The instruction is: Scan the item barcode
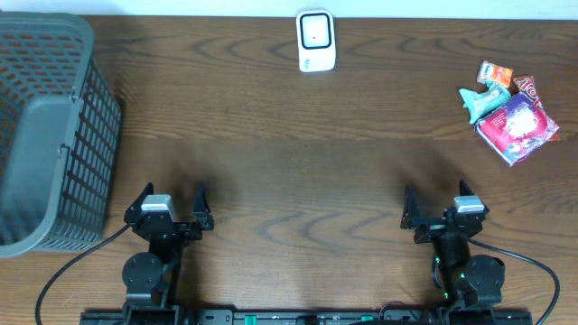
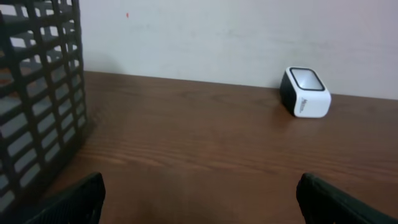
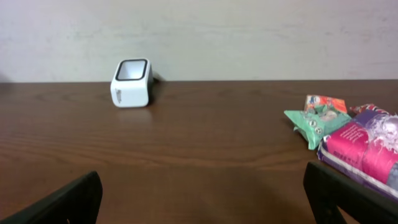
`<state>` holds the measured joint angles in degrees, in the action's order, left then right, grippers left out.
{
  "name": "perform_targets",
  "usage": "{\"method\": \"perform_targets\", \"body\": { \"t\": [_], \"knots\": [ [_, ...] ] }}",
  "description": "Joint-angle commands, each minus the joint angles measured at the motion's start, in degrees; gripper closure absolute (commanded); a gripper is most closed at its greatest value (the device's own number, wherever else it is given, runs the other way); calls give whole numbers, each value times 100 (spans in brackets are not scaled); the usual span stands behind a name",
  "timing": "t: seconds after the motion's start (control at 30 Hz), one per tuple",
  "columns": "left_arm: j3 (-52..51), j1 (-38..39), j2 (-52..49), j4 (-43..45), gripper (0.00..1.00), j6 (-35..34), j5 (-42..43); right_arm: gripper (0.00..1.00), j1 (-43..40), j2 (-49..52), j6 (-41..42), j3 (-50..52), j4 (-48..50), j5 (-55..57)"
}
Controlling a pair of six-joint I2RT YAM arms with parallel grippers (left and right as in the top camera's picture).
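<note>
Several snack packets lie heaped well to the right of the scanner [image 1: 315, 41], nearer the robot's side than it is. The pink-and-purple bag [image 1: 517, 126] is the largest, then the teal packet [image 1: 479, 97], then the small orange packet [image 1: 495, 72]. All look light, soft and crinkly, probably slick. A pinch across a sealed edge of the big bag seems safest, leaving any barcode face clear; none is legible.

The wood-grain counter [image 1: 298, 171] is flat and bare in the middle, backed by a pale wall [image 3: 249, 31] right behind the scanner. A dark mesh basket [image 1: 45, 135] stands far to the scanner's left. The left gripper [image 1: 172, 191] and right gripper [image 1: 436, 200] hang on the near side of the scanner, jaws spread wide, holding nothing.
</note>
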<state>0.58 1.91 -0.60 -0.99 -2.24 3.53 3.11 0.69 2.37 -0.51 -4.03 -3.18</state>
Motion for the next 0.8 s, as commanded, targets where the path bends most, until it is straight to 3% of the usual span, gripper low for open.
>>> {"method": "perform_targets", "body": {
  "t": [0.0, 0.13, 0.27, 0.77],
  "knots": [
    [-35, -24, 50, -282, 2, 184, 9, 1, -13, -37, 57, 15, -11, -17],
    [-35, -24, 50, -282, 2, 212, 120, 1, -13, -37, 57, 15, -11, -17],
    [-35, -24, 50, -247, 2, 656, 595, 1, -13, -37, 57, 15, -11, -17],
    [-35, -22, 50, -262, 2, 343, 549, 1, -13, -37, 57, 15, -11, -17]
  ]
}}
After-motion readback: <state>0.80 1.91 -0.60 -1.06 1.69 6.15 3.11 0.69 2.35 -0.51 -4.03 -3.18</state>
